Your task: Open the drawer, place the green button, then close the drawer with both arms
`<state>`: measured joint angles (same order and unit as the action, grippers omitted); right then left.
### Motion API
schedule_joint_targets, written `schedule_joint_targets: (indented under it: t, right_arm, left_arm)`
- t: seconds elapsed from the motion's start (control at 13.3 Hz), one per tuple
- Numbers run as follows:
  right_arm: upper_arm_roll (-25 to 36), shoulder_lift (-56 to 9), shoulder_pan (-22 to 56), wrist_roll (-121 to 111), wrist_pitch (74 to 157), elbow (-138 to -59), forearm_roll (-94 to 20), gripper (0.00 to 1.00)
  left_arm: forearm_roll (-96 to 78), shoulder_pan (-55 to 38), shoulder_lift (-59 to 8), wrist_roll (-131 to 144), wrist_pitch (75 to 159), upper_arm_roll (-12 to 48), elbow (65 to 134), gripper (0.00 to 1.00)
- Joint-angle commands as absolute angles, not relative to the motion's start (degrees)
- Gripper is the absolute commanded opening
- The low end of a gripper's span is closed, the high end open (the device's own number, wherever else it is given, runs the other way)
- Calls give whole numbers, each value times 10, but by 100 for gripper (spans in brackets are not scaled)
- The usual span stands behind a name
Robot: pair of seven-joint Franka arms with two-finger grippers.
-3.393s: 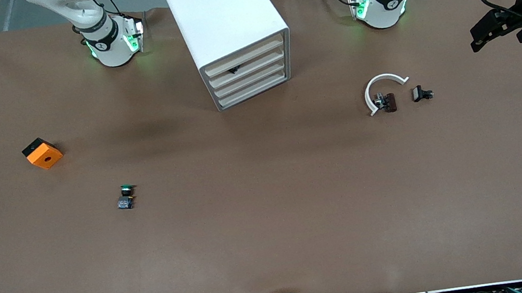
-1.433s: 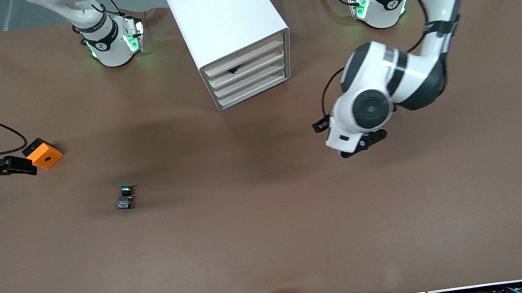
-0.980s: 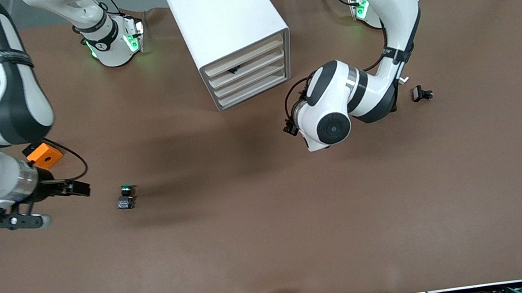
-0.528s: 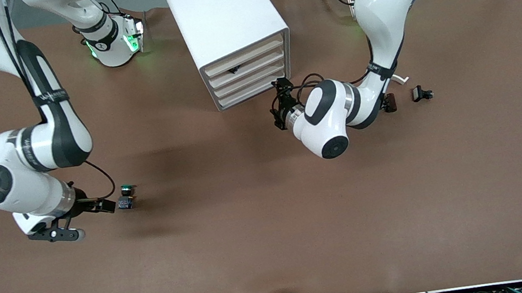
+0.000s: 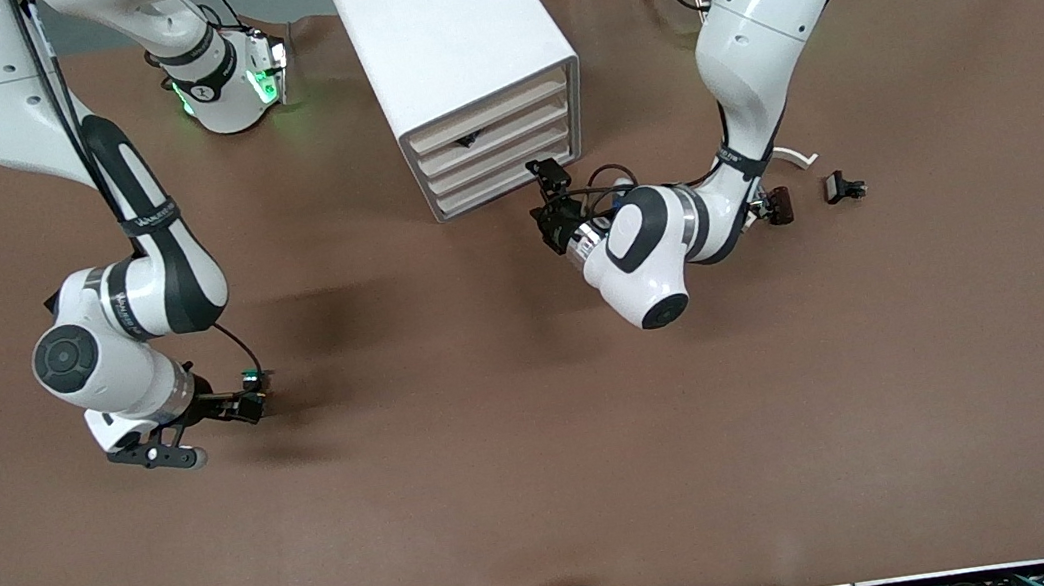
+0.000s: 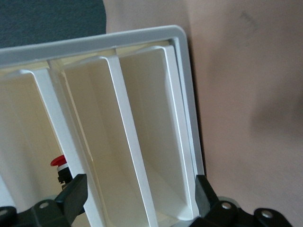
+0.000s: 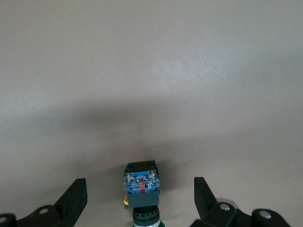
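Observation:
The white cabinet [image 5: 448, 40] stands near the arms' bases with all four drawers shut. The drawer [image 5: 504, 156] is third from the top. My left gripper [image 5: 546, 199] is open just in front of the lower drawers, at the corner toward the left arm's end. In the left wrist view [image 6: 139, 198] its fingers straddle the drawer fronts without touching them. The button [image 5: 252, 379] lies on the table nearer the front camera, toward the right arm's end. My right gripper [image 5: 240, 409] is low over it and open. In the right wrist view the button [image 7: 142, 185] lies between the fingers [image 7: 75, 195].
A small red-capped part [image 6: 58, 163] sits in a drawer beside the third one. A white curved piece [image 5: 797, 158], a dark brown clip [image 5: 779, 205] and a small black part [image 5: 843, 187] lie toward the left arm's end. The right arm hides the orange block.
Both arms swung in from the table's ends. The right gripper came down to the button and is now still above it. The left gripper moved down to the cabinet's drawer fronts.

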<state>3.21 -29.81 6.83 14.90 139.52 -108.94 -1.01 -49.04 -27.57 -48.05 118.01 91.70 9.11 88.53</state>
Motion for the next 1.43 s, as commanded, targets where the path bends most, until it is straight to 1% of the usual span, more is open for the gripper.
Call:
schedule_joint_targets:
  t: [0.0,0.08,0.15,0.23,0.38,0.68,0.9,0.98,1.06,1.13,1.21,1.28,1.36]
  right_arm:
    - [34,-291,73,159,1410,-1114,-11,100]
    - [34,-291,74,159,1418,-1121,-11,100]
    - [34,-291,76,158,1430,-1128,-11,100]
    - [34,-292,80,158,1440,-1136,-11,100]
    - [34,-294,80,158,1455,-1143,-11,100]
    - [34,-312,79,158,1484,-1146,-11,100]
    - [34,-315,79,158,1487,-1146,-11,100]
    - [34,-317,79,158,1487,-1146,-11,100]
    - [34,-318,79,159,1487,-1147,-11,100]
    - [34,-317,80,159,1487,-1152,-11,68]
    - [34,-316,80,160,1485,-1153,-11,14]
    - [33,-316,81,171,1485,-1153,-11,0]
    - [33,-316,83,182,1485,-1153,-11,0]
  left_arm:
    - [-504,-294,-501,1227,907,88,870,99]
    - [-510,-294,-506,1240,906,89,870,90]
    - [-516,-298,-506,1245,905,89,871,86]
    - [-518,-308,-507,1247,891,88,870,84]
    - [-517,-313,-517,1246,871,88,870,60]
    - [-516,-320,-528,1245,853,88,870,59]
    - [-518,-323,-529,1241,853,88,870,31]
    - [-518,-324,-530,1242,853,88,870,26]
    - [-519,-324,-532,1241,853,88,869,16]
    - [-519,-324,-532,1241,853,88,869,8]
    - [-519,-324,-533,1241,853,88,869,3]
    - [-518,-323,-533,1241,853,88,869,0]
    - [-517,-320,-533,1240,853,87,867,0]
